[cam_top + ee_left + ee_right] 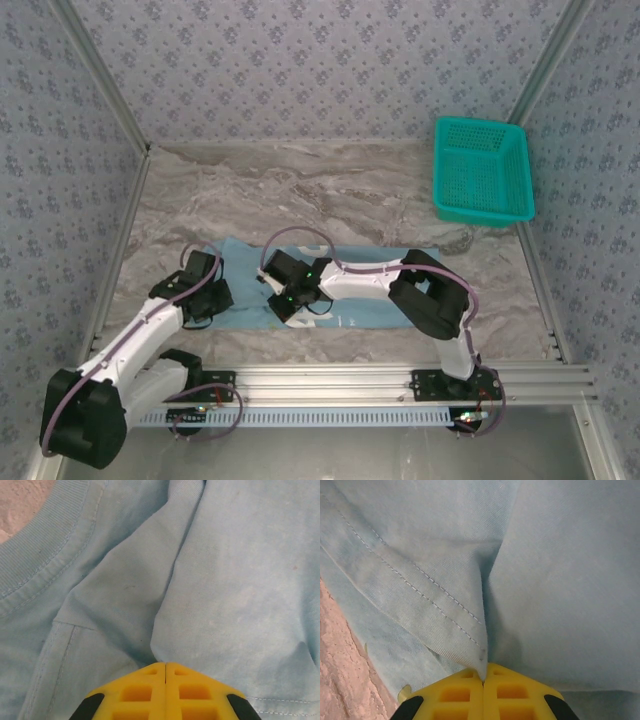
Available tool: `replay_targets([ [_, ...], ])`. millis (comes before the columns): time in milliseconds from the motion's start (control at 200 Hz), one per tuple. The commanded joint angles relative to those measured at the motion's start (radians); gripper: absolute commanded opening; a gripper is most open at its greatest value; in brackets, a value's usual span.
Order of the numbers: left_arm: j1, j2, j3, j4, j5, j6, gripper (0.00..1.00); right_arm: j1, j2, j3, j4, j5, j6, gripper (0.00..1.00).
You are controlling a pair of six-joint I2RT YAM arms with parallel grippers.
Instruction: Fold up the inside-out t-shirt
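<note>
So there's one shirt (pixel 355 312) folded into a long strip, left of the one teal basket (pixel 482 175) and well apart from it. Two grippers, both clamped tight on it: the left gripper (pixel 165 664) pinches a fold, and the right gripper (pixel 484 667) has the hem.

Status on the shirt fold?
Left gripper and right gripper shut on light blue cotton t-shirt. Shirt folded into a long strip. Teal plastic mesh basket far right, clear.
</note>
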Motion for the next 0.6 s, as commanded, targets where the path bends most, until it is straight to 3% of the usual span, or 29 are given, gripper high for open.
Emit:
replay_targets([
  [0, 0.007, -0.041, 0.043, -0.070, -0.020, -0.025, 0.00, 0.008, -0.066, -0.001, -0.045, 0.009, -0.018, 0.00],
  [595, -0.030, -0.164, 0.032, -0.182, -0.059, -0.143, 0.00, 0.011, -0.107, -0.033, -0.087, -0.037, -0.024, 0.00],
])
